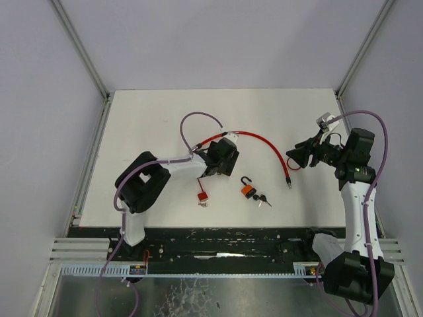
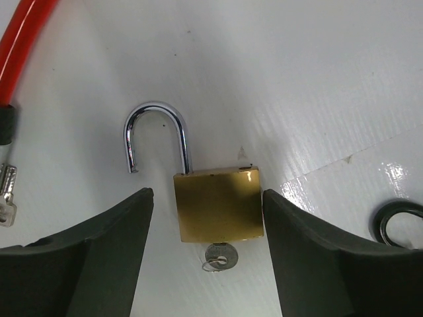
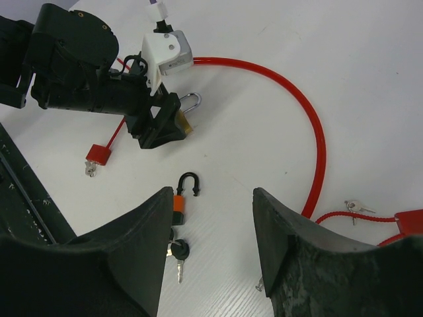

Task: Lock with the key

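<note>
On the table, well inside its edges, left gripper wide around brass padlock; right gripper wide, empty.

White counter bearing a long red plastic-coated cable arched across its middle. Inside the arc lies a small orange padlock, its black shackle raised, with black-headed keys just right of it. A small red padlock lies to the left.

Top cam overhead, looking down on whole table. Left wrist cam close over brass padlock. Right wrist cam farther back, shares that padlock.
</note>
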### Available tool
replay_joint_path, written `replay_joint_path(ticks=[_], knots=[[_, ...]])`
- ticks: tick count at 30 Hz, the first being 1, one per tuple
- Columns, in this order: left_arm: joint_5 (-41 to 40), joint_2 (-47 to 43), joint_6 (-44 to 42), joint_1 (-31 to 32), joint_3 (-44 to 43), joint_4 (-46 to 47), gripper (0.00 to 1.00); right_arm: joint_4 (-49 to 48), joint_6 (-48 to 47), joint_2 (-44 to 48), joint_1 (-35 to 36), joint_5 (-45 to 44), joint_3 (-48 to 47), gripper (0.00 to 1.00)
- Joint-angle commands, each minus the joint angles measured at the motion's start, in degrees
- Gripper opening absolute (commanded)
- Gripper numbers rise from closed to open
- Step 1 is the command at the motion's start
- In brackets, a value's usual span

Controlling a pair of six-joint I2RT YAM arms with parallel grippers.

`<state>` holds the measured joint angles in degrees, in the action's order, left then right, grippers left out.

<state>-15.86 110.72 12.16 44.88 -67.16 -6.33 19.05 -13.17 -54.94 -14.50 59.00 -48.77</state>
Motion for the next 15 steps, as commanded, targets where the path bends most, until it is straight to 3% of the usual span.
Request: replay_joint_path(ticks=[1, 5, 15], knots=[[-0.6, 2.0, 0.5, -0.1, -3.1, -2.5, 0.63, -0.6, -1.0, 0.0, 0.2, -0.2, 0.1, 0.58], [0.0, 2.8, 0.5, -0.2, -3.5, -3.3, 0.58, -0.6, -1.1, 0.0, 0.2, -0.2, 0.1, 0.58], [2.0, 2.9, 0.9, -0.6, -3.8, -4.6, 0.57, -0.6, -1.1, 0.3, 0.2, 0.1, 0.2, 0.58]])
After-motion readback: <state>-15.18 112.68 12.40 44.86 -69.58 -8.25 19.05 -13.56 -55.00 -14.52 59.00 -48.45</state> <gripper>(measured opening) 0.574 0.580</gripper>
